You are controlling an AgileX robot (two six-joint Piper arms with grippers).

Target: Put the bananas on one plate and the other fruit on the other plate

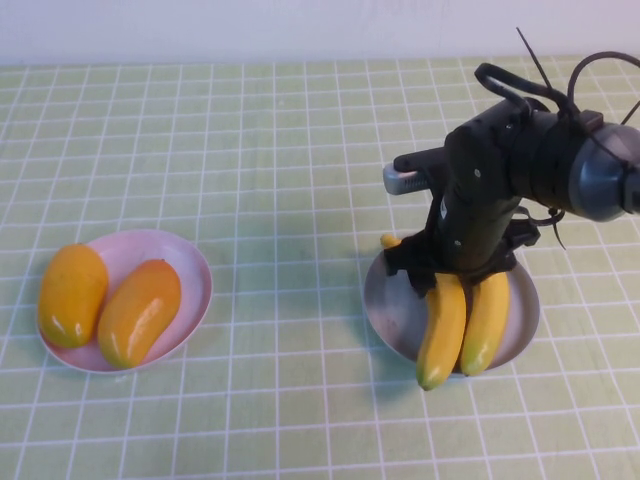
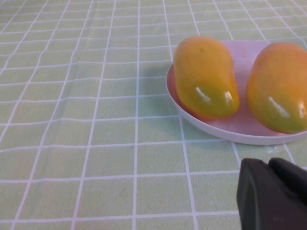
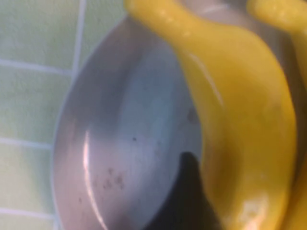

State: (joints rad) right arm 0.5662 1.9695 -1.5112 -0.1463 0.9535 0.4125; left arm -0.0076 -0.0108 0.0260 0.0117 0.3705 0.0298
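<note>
Lying side by side on the grey-blue plate (image 1: 385, 300), the two bananas (image 1: 462, 320) overhang its near rim. Above them hangs the right pincer (image 1: 445, 272); its fingers are apart. Both mangoes (image 1: 105, 302) rest on the pink plate (image 1: 195, 262), the left pincer (image 2: 273, 194) closed together beside it

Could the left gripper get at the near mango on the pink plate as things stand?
Probably yes. The left gripper, shut, sits beside the pink plate with only bare cloth before the mango. The right gripper is far off, over the bananas.
</note>
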